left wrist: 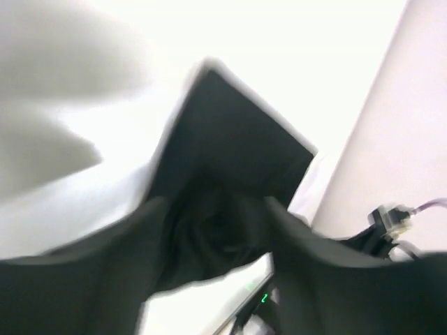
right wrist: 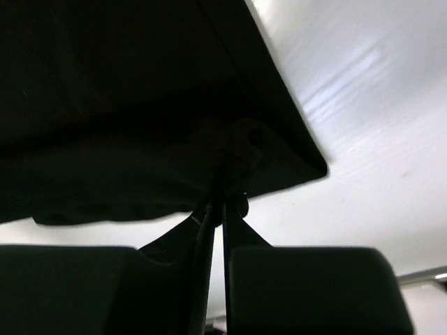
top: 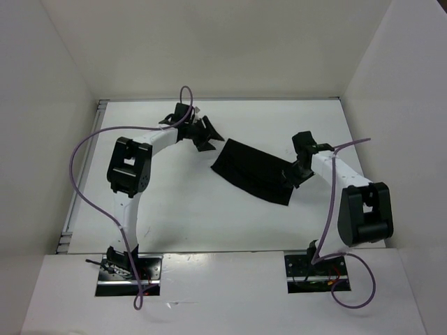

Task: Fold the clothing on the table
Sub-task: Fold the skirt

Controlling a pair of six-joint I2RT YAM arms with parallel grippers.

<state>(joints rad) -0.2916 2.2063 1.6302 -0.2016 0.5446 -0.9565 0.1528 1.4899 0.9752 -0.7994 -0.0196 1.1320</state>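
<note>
Top view: fixed, high behind the arm bases, looking down and forward over the whole table — the widest, farthest look. Left wrist view: close and blurred, facing past its own fingers to the cloth. Right wrist view: nearest of all, fingers right at the cloth. Shared by all three — cloth and white table.
</note>
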